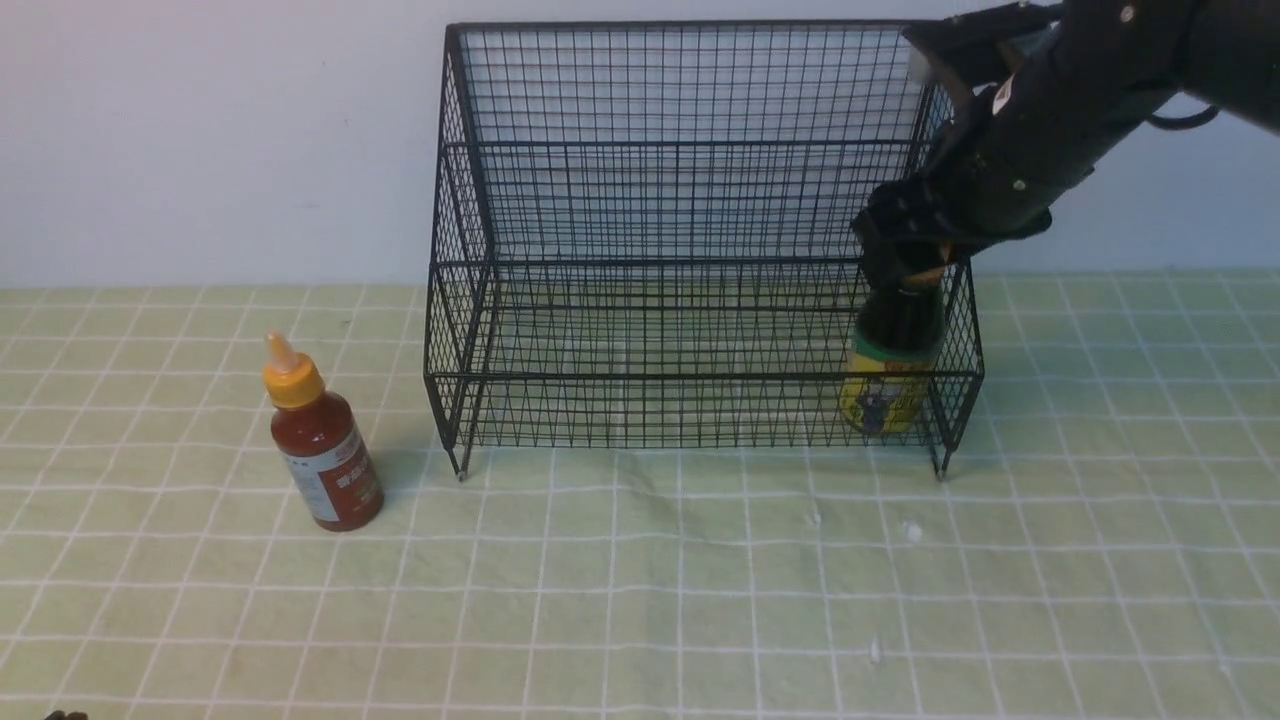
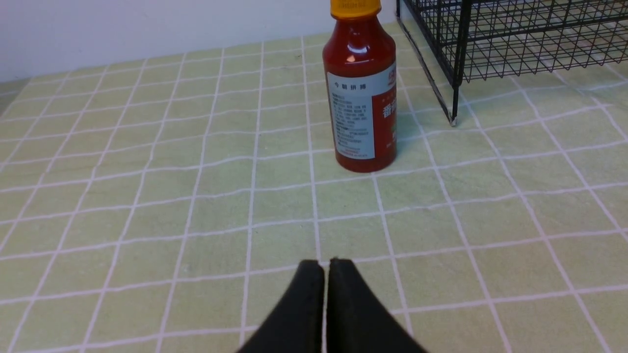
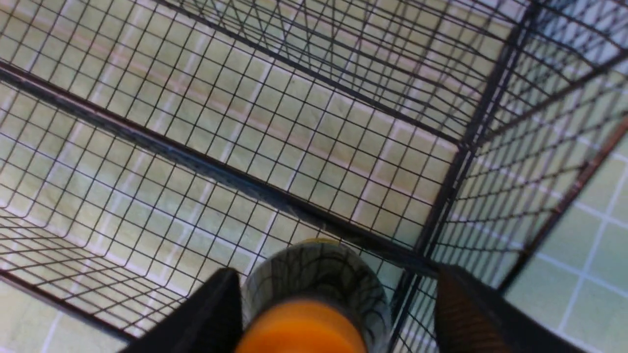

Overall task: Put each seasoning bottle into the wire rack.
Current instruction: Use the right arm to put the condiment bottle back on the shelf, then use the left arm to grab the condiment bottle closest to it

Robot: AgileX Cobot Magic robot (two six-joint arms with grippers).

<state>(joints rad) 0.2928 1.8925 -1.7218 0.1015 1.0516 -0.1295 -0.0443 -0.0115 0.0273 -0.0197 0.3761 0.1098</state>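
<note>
The dark sauce bottle (image 1: 888, 385) with a yellow label stands upright inside the wire rack (image 1: 690, 200), in its right front corner. My right gripper (image 1: 905, 270) reaches down over the bottle's top. In the right wrist view the gripper (image 3: 338, 272) is open, with its fingers either side of the orange cap and a gap on one side of the dark sauce bottle (image 3: 314, 274). The red sauce bottle (image 1: 325, 460) stands on the cloth left of the rack. My left gripper (image 2: 326, 262) is shut and empty, low over the cloth and well short of the red sauce bottle (image 2: 363, 108).
A green checked cloth (image 1: 640, 600) covers the table. The rack's front left foot (image 2: 454, 120) stands just right of the red bottle. A white wall (image 1: 200, 130) runs behind the rack. The rest of the rack floor (image 3: 196, 162) holds nothing.
</note>
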